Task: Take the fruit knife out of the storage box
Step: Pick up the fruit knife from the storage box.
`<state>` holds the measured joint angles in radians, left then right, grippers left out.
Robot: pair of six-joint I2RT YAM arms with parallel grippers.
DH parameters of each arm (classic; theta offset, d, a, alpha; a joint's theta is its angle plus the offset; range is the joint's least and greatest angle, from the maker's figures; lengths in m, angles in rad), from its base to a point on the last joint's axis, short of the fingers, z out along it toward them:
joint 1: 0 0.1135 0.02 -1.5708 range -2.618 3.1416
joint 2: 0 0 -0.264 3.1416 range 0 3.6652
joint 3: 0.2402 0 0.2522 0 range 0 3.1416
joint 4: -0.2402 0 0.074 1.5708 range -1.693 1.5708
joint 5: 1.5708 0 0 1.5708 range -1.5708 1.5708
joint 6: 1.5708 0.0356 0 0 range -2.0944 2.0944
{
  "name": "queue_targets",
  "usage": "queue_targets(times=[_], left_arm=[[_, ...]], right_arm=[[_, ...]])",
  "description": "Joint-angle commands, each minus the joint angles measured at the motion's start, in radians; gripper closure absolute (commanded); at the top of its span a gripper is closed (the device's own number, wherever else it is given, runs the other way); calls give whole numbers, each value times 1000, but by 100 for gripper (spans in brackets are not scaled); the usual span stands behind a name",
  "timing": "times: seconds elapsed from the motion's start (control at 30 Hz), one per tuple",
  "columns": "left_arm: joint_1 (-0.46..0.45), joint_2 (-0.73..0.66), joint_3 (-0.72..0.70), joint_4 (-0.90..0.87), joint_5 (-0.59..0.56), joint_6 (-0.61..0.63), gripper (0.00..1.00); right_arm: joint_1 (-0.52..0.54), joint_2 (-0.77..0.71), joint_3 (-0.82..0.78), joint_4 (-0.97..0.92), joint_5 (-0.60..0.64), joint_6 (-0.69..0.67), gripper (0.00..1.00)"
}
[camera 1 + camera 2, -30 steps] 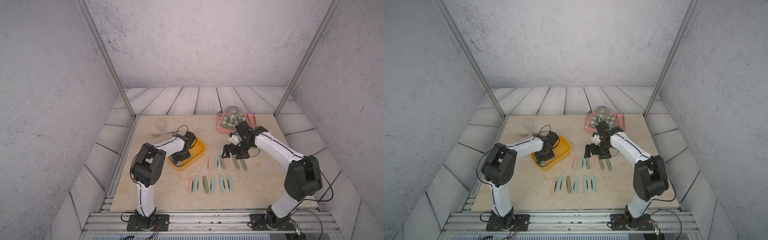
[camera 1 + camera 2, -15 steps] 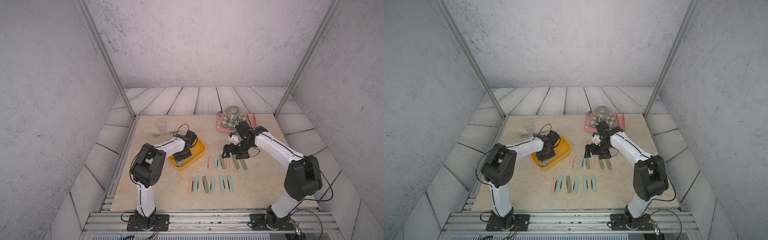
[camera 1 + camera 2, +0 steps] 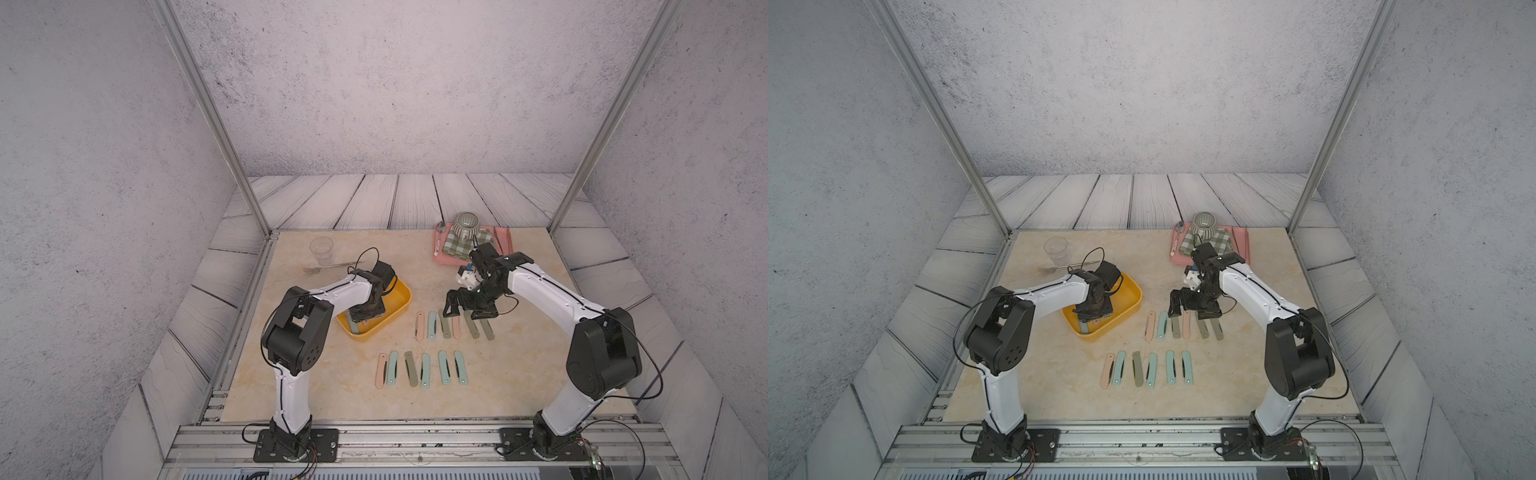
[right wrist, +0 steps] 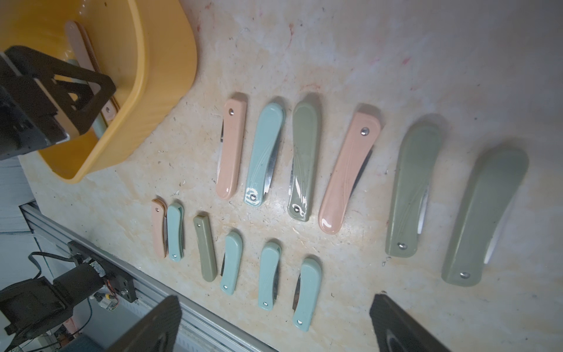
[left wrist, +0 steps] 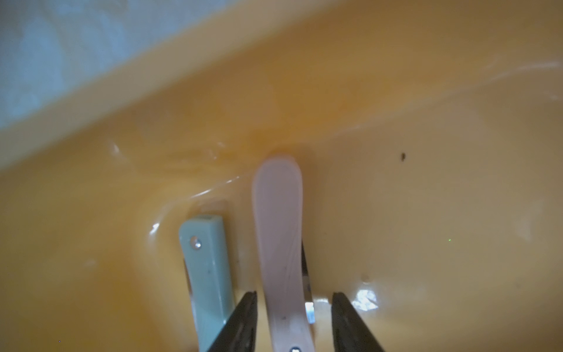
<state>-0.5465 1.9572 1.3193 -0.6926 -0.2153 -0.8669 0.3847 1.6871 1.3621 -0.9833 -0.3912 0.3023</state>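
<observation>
The yellow-orange storage box (image 3: 395, 304) (image 3: 1130, 296) stands left of the table's middle. My left gripper (image 3: 365, 312) (image 5: 294, 295) reaches down into it. A pink folded fruit knife (image 5: 278, 231) lies on the box floor between the jaws, which stand open with a gap on each side. A teal folded knife (image 5: 207, 268) lies beside it, outside the jaws, and its end shows in a top view (image 3: 354, 328). My right gripper (image 3: 467, 310) (image 4: 275, 300) hangs open and holds nothing, above the back row of knives on the table.
Two rows of several folded knives lie on the table, a back row (image 3: 453, 326) and a front row (image 3: 422, 368). A pink tray (image 3: 439, 258) with a checked cloth and a ribbed cup (image 3: 465, 224) stands at the back right. A clear glass (image 3: 321, 249) and a fork (image 3: 328, 267) lie at the back left.
</observation>
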Motion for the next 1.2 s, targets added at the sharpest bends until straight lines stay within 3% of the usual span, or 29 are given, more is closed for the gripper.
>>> queue_targets(times=[0.0,0.27,0.57,1.17], left_arm=[[-6,23,0,-13,-6,8,55],[-6,37,-8,-24,5,14,66],[-6,9,-1,-15,3,52,72],[-6,-95,37,10,-46,197,73]], right_arm=[[-5,10,9,-9,-11,1,1],[-4,13,14,-5,-11,7,1],[-4,18,23,8,-21,17,1],[-4,55,78,50,-59,43,1]])
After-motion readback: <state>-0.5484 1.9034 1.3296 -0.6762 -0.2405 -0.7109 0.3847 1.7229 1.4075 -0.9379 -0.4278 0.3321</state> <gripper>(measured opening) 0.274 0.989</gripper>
